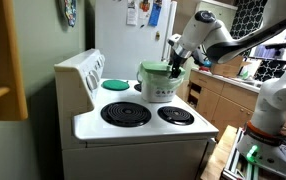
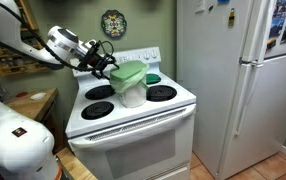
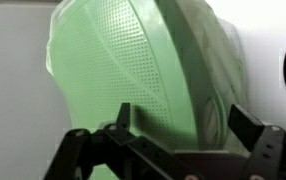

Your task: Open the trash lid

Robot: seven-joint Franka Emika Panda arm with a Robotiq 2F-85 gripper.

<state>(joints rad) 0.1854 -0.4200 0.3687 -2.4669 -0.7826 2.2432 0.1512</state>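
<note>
The trash (image 1: 162, 90) is a small white bin standing between the stove's front burners, seen in both exterior views (image 2: 132, 94). The rounded green trash lid (image 1: 155, 68) sits on top of it (image 2: 128, 72) and fills the wrist view (image 3: 123, 70), with the pale liner (image 3: 218, 70) beside it. My gripper (image 1: 174, 58) is at the lid's edge, at the side of the bin (image 2: 105, 61). In the wrist view its fingers (image 3: 183, 120) are spread apart with the lid's rim between them, not closed on it.
A flat teal disc (image 1: 115, 85) lies on a back burner (image 2: 154, 78). Black coil burners (image 1: 126, 114) take up the stove front. The raised stove control panel (image 1: 83, 75) is behind, and a white fridge (image 2: 233, 80) stands beside the stove. Counter clutter (image 1: 251, 70) is nearby.
</note>
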